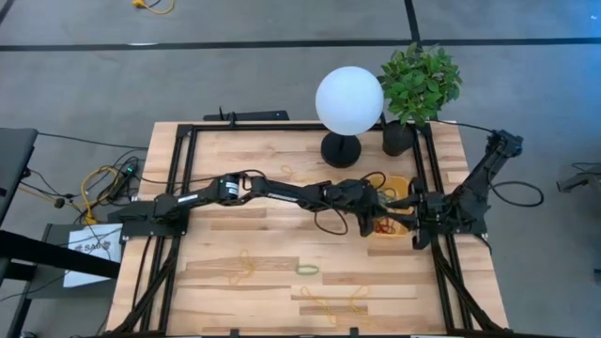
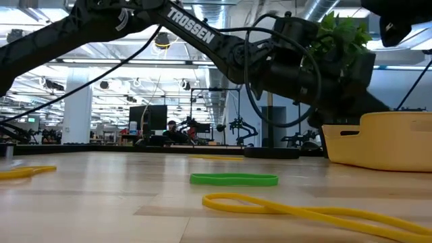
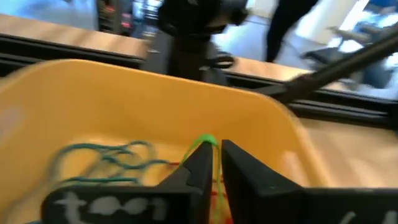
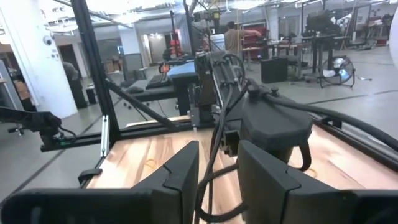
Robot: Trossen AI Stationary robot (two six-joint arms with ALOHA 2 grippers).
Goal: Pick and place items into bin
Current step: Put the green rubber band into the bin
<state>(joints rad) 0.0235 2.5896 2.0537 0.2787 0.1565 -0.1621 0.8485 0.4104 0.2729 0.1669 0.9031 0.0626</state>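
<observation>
Left gripper (image 3: 214, 165) over the shallow yellow-orange plastic bin (image 3: 93, 106), fingers close together, pinching a thin green rubber-band loop (image 3: 207, 140) at the tips. Inside the bin: a twisted blue-green band (image 3: 106, 163) on the floor, something red below the fingers. Right gripper (image 4: 214, 180) parked just beside the bin at the table's right edge, fingers parted, nothing between them. Out on the wooden table (image 1: 263, 282): a green loop (image 2: 233, 179) and yellow loops (image 2: 297, 210), well apart from the bin.
</observation>
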